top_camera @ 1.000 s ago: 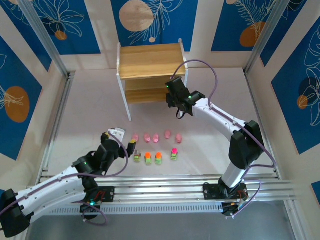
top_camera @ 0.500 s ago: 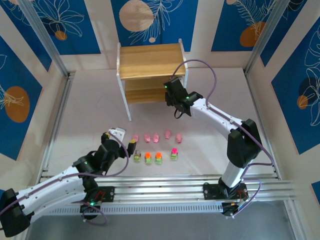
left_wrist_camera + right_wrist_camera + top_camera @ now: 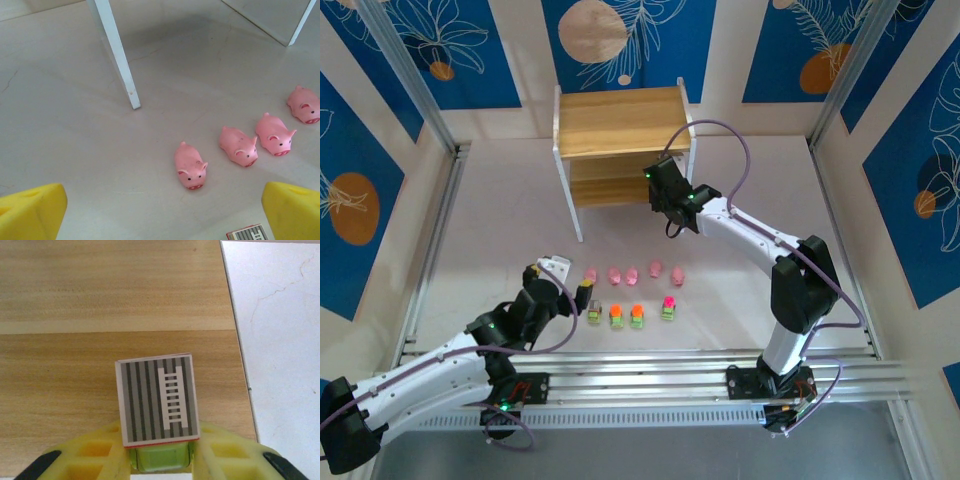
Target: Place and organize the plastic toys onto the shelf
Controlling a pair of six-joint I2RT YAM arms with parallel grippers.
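Judging by looks, the grey-topped block (image 3: 157,399) is hard, light plastic on a green base: stiff, no give, prob. a bit slick on its flat faces, not fragile. Best hold is across two opposite side walls, low on the base. That is how the right gripper (image 3: 160,456) has it, clenched on the green part at bottom centre of the wrist view, striped ladder top facing the camera. The block sits over the wooden boards of the shelf (image 3: 100,290), close to the right-hand edge; can't tell if it touches the wood yet. In the top view that gripper is at the front right of the lower board, just above frame centre. Further down, five pigs (image 3: 631,272) stand in a row mid-frame on the worktop (image 3: 500,230). They're rounded & smooth, so likely to squirt out of a pinch; grip across the flanks at mid-body. Four blocks (image 3: 617,316) line up just below them. The left gripper (image 3: 161,212) is released, yellow fingers (image 3: 30,210) wide at the bottom corners, with the nearest pig (image 3: 190,166) ahead and a white shelf leg (image 3: 117,55) at upper left.
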